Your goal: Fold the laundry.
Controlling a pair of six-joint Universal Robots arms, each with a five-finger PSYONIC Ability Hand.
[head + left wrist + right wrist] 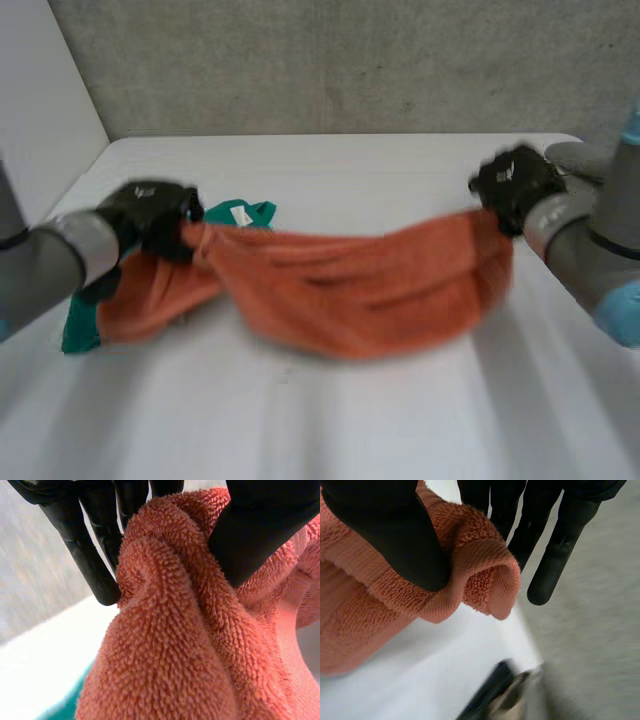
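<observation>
You are pinching soft orange terry towel (350, 290) at opposite ends, left hand (152, 218) and right hand (515, 187) both clamped thumb-to-fingers; limp middle sagging, corners likely giving best hold.

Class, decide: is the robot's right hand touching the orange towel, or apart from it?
Touching. In the right wrist view the right hand pinches a fold of the orange towel between thumb and fingers.

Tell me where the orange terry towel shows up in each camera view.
Head view: orange terry towel sags over the white table, held between left hand and right hand.
Left wrist view: its bunched end pinched by the left hand's fingers.
Right wrist view: its hemmed edge pinched by the right hand's fingers.
Shared landmark: the white table.
</observation>
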